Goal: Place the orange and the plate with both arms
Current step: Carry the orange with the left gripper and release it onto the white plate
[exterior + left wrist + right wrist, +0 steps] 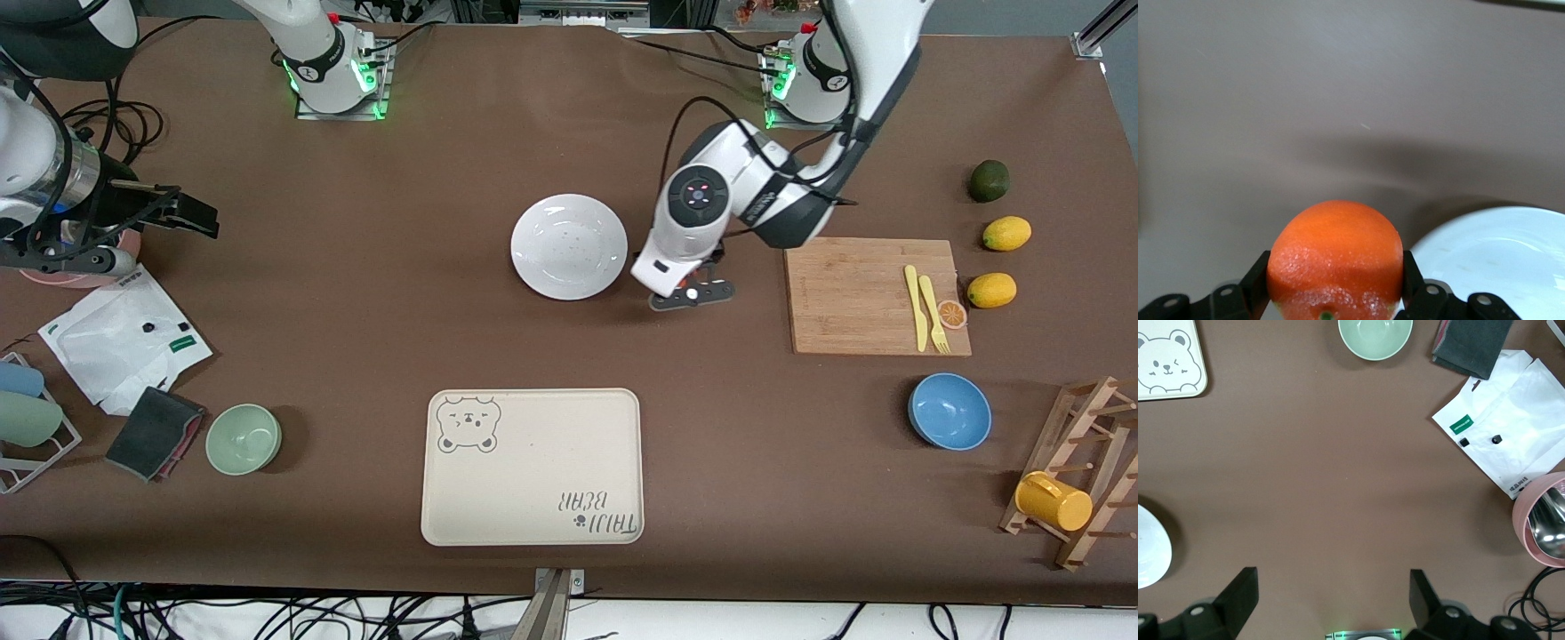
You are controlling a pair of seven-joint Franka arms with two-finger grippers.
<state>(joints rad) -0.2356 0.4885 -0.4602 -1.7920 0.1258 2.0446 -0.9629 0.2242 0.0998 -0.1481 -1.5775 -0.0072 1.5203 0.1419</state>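
Orange (1335, 260) between left hand (1335, 293) fingers.

A beige bear tray (532, 466) lay on the brown surface (373, 293). A wooden cutting board (867, 296) carried a yellow knife (913, 305), fork (933, 313) and orange slice (952, 313); two lemons (1005, 233) lay beside it.

left end effector (1335, 293) clamped, right end effector (1333, 600) agape

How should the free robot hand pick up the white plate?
Probably by the plate's wide rim, one finger over and one under, since it lies flat and shallow. The open right gripper should come from the right arm's end; the left gripper, shut on the orange, crowds the edge beside it.
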